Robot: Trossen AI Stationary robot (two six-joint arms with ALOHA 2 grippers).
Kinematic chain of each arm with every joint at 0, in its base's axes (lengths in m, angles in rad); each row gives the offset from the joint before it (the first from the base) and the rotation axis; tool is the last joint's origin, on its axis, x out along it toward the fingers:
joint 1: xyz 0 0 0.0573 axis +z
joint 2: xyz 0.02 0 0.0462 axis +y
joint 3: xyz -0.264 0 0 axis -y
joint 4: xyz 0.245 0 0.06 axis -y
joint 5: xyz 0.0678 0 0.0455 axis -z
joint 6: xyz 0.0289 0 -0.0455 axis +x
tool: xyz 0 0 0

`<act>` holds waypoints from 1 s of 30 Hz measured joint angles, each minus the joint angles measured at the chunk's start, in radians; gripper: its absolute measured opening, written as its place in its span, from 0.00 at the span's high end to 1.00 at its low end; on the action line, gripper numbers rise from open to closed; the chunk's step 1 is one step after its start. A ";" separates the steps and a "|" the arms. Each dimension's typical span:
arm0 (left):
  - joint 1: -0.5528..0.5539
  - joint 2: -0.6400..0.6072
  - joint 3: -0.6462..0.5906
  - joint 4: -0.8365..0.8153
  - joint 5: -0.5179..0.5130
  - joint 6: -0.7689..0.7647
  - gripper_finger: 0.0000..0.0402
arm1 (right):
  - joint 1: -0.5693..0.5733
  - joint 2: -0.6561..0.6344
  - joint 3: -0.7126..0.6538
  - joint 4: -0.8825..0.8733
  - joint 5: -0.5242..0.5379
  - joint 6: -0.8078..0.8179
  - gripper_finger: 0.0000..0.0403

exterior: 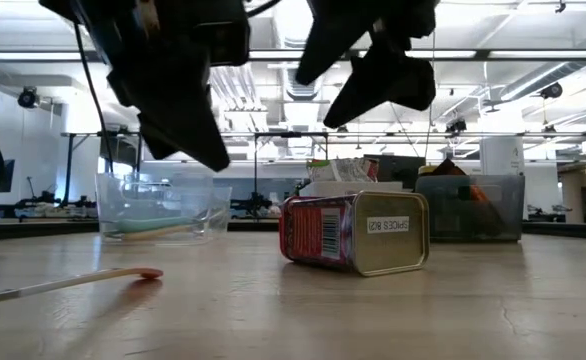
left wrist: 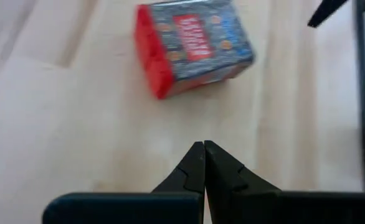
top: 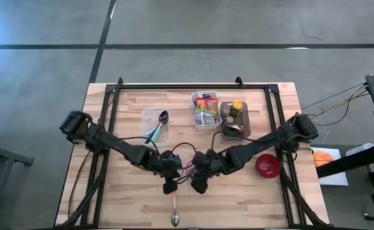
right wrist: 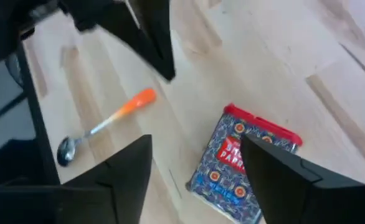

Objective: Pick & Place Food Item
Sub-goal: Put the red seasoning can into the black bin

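A rectangular food tin (exterior: 353, 232), patterned blue and grey with a red end, lies on its side on the wooden table. My right gripper (right wrist: 196, 142) hangs open above it, slanting down. Its fingers stand apart over the tin (right wrist: 245, 165) without touching it. My left gripper (left wrist: 204, 150) is shut with nothing in it. It hovers clear of the table just beside the tin (left wrist: 192, 46). In the high view both grippers meet at the table's middle, left (top: 170, 186) and right (top: 198, 184). They hide the tin there.
An orange-handled spoon (top: 174, 207) lies near the front edge. A clear tub with utensils (top: 155, 122), a tub of packets (top: 206, 110) and a dark bin with bottles (top: 235, 121) stand at the back. A red bowl (top: 267, 165) sits at the right.
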 joint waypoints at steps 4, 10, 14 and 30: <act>0.000 -0.047 -0.061 -0.003 -0.052 0.000 0.99 | -0.001 0.007 0.008 -0.083 0.010 0.094 0.35; 0.000 -0.135 -0.171 0.051 -0.148 -0.001 0.99 | -0.009 0.007 0.010 -0.132 0.011 0.199 0.32; 0.001 -0.201 -0.245 0.111 -0.155 -0.001 0.99 | -0.040 0.007 0.011 -0.151 -0.008 0.220 0.32; 0.003 -0.353 -0.430 0.266 -0.189 -0.058 0.99 | -0.108 0.043 0.031 -0.174 -0.097 0.280 0.32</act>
